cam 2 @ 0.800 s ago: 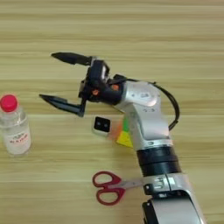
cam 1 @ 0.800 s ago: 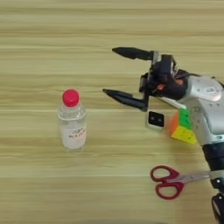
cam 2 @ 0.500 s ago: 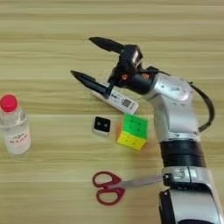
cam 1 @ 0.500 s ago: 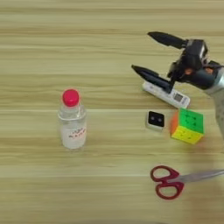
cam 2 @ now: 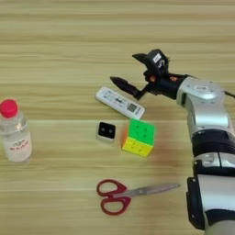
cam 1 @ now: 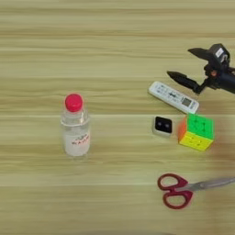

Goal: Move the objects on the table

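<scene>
- the broad light-yellow wooden table (cam 1: 114, 36) carries every object, and as far as the pictures show none is held or lifted; since the task names no goal place, i cannot judge which of them, if any, already sits where it is meant to end up.
- the small clear plastic bottle with a red cap (cam 1: 75, 126) stands upright at the robot's left, well apart from the rest.
- the slim white remote (cam 2: 120, 102) lies at a slant, with the tiny white block with a black face (cam 2: 106, 131) just below it and the multicoloured puzzle cube (cam 2: 139, 137) just beside the block on its right; the cube's top corner is near the remote's right end, and i cannot tell whether they touch.
- a pair of red-handled scissors (cam 2: 132, 195) lies nearest the robot, below the cube, handles pointing left.
- the right gripper (cam 2: 128, 71) hovers above the remote's upper edge with its two black fingers spread wide and nothing between them; the lower fingertip is still well above the table, only looking near the remote's top end, so a grasp of the remote looks like the likely step in hand, though that is only a judgement.
- the right eye view shows the whole silver forearm (cam 2: 207, 133) running down to the bottom edge, while the left eye view cuts it off at the wrist.
- the left eye view shows bare table to the left of the bottle, where the right eye view clips the bottle at its edge.
</scene>
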### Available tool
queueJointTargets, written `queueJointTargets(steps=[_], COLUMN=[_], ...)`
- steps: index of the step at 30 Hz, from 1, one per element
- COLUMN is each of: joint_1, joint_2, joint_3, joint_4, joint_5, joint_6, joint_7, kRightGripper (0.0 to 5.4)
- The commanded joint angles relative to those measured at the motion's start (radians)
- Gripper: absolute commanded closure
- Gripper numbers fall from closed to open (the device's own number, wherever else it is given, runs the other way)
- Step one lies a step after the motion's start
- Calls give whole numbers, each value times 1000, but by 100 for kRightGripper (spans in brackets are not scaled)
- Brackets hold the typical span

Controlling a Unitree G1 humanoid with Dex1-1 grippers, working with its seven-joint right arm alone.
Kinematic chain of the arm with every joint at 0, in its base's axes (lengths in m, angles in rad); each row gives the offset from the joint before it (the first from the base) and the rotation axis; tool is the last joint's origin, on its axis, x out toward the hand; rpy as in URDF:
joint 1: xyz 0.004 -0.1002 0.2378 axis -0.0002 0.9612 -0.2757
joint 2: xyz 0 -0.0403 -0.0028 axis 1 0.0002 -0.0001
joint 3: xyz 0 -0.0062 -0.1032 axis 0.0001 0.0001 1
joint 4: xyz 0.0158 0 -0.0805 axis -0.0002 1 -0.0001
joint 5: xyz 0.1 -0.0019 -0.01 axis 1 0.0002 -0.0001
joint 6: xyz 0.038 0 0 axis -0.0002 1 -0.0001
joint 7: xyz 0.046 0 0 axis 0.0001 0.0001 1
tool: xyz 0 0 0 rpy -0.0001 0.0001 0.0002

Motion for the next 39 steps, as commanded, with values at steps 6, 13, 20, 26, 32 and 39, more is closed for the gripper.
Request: queueJointTargets(steps=[6, 13, 20, 26, 32, 39], joint_1=[-126, -160, -176, -178, -179, -176], joint_2=[-25, 0, 20, 35, 45, 51], joint_3=[67, 82, 103, 123, 138, 161], joint_4=[74, 156, 209, 230, 246, 275], joint_5=[-93, -128, -159, -176, -193, -228], joint_6=[37, 36, 23, 19, 12, -16], joint_7=[-44, -86, -110, -113, -121, -143], kRightGripper=[5, 5, 5, 5, 5, 53])
